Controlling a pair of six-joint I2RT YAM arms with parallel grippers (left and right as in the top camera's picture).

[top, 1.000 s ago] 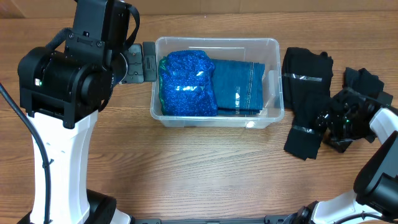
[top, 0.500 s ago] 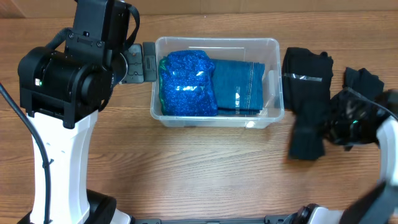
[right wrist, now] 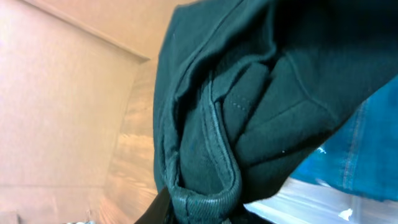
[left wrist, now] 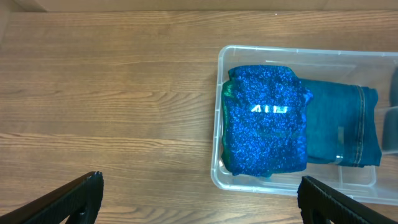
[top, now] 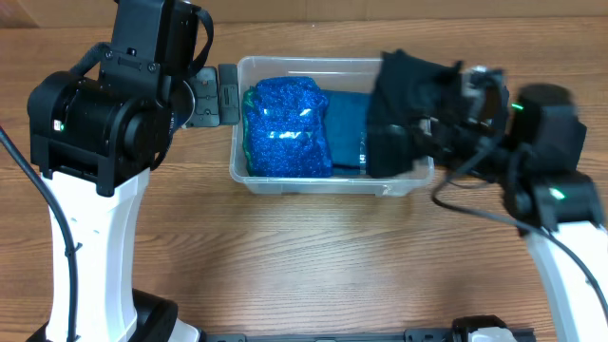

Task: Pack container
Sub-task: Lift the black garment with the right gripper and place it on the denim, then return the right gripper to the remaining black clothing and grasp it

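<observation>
In the middle of the bench, the container (top: 328,63) already holds a glittery blue bundle (top: 287,126) and folded jeans (top: 346,123), side by side. The right tool (top: 448,119) pinches a black garment (top: 404,114) that hangs over the container's right end, not yet down inside. The left tool (left wrist: 199,205) is spread, idle near the left wall. Packing is partway, with lowering, release and more clothes left. More clothes wait under the right arm, partly hidden.
</observation>
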